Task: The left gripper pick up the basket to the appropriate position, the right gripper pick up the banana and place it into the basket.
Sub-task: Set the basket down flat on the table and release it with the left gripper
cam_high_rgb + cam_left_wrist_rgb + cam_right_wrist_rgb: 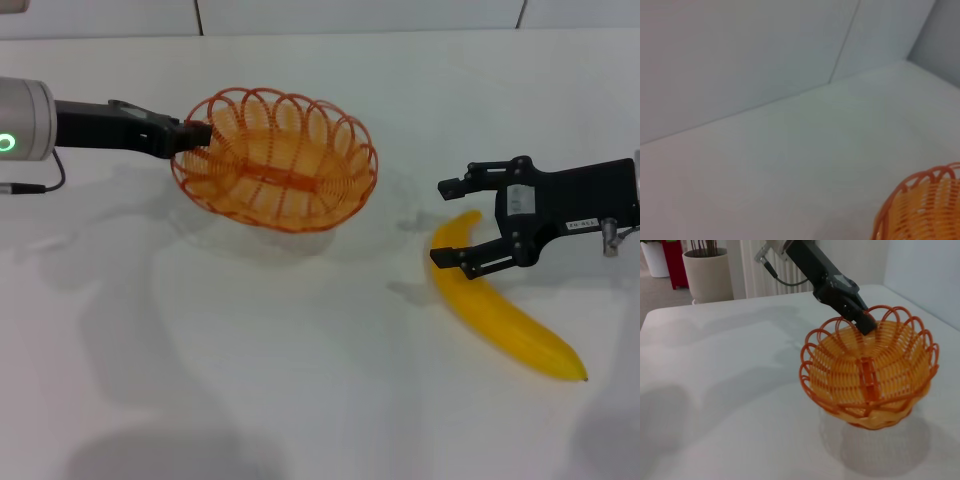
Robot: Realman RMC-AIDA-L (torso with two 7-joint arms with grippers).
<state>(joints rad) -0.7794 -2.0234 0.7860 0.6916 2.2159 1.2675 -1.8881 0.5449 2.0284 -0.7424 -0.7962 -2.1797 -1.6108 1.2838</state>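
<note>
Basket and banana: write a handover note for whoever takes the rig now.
Left claw: shut on the basket at its rim, holding it tilted, apparently just above the table.
Right claw: open, above the stem end of the banana, not gripping yet.
The banana lies on the table, to the right of the basket.
Done: basket picked up.
Left: close on the banana, lift it, place it in the basket.

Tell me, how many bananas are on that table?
1. The banana lies on the white table, right of the basket, with the open right gripper at its stem end.
</note>
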